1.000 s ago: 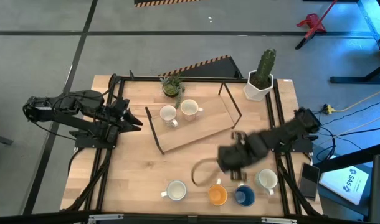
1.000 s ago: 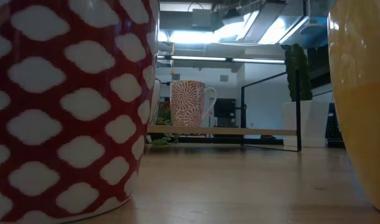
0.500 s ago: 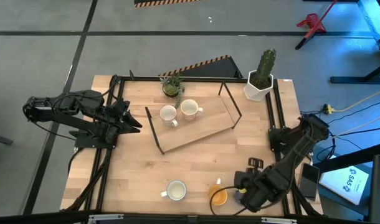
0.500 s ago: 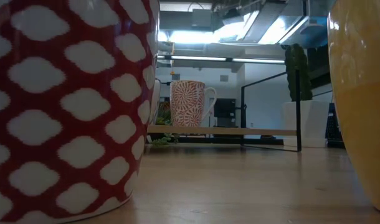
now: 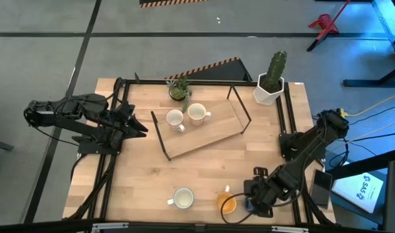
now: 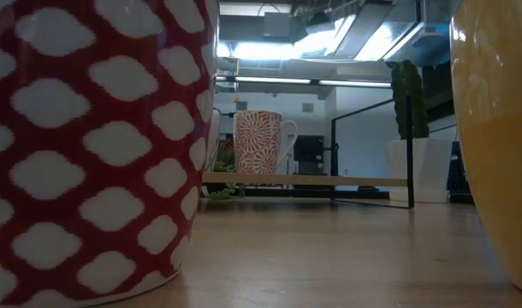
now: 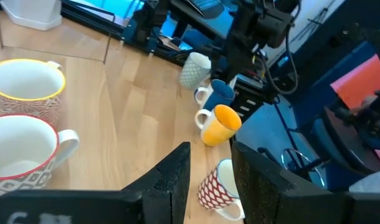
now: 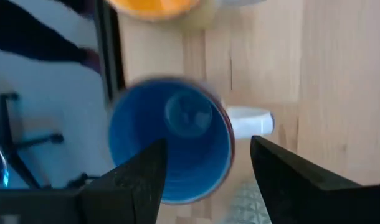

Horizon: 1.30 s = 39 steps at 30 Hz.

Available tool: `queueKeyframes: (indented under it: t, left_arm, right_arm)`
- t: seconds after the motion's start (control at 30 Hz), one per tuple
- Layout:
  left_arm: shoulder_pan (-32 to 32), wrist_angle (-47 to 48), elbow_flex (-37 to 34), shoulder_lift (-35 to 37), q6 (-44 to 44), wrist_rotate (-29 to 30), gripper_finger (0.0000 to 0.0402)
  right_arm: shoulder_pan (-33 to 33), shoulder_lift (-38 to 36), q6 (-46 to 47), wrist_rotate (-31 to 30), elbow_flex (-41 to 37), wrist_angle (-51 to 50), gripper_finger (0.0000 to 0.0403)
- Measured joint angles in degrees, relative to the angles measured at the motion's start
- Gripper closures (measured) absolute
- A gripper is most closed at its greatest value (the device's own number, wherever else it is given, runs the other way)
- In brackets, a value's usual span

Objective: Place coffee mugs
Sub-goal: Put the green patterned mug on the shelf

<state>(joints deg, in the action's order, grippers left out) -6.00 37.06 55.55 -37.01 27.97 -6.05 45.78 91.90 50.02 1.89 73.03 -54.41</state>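
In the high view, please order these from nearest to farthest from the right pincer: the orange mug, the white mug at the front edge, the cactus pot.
1. Round orange ceramic mug, just beside the right pincer, on its left.
2. White round ceramic mug, front edge, farther left.
3. White hexagonal cactus pot, far back corner.

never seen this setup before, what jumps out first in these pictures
The right gripper hangs over the blue mug at the table's near edge, its fingers spread to either side of the rim, with the orange mug just beside it. Two pale mugs already sit on the wooden shelf mid-table, while the left gripper waits at the left.
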Motion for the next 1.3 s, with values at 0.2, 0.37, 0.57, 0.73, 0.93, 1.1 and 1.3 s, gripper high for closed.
queueKeyframes:
  t: [0.2,0.37,0.57,0.73,0.93,1.1,1.3]
  left_arm:
    - [0.00,-0.03,0.00,0.00,0.17,3.26,0.0289]
    - [0.00,-0.04,0.00,0.00,0.39,4.09,0.0289]
    - [0.00,-0.05,-0.01,0.00,0.48,5.45,0.0289]
    - [0.00,-0.22,0.00,0.00,0.44,5.58,0.0289]
    - [0.00,-0.24,-0.02,0.00,0.15,5.56,0.0289]
    - [0.00,-0.19,0.00,0.00,0.02,5.57,0.0289]
    - [0.00,-0.13,0.00,0.00,-0.02,5.49,0.0289]
  right_arm:
    - [-0.04,0.00,-2.04,1.62,-3.73,0.62,0.0189]
    - [-0.04,0.02,-4.08,1.18,-3.84,0.35,0.0189]
    - [-0.04,-0.16,-5.07,0.41,-3.84,0.52,0.0189]
    - [-0.04,-4.82,-0.01,-5.45,-3.73,-1.26,0.0189]
    - [0.06,-9.90,15.54,0.14,-3.71,-12.11,0.0189]
    - [2.97,-10.94,24.00,0.74,-3.66,-10.47,0.0189]
    - [7.72,-9.63,35.73,-1.51,-4.51,-11.09,0.0189]
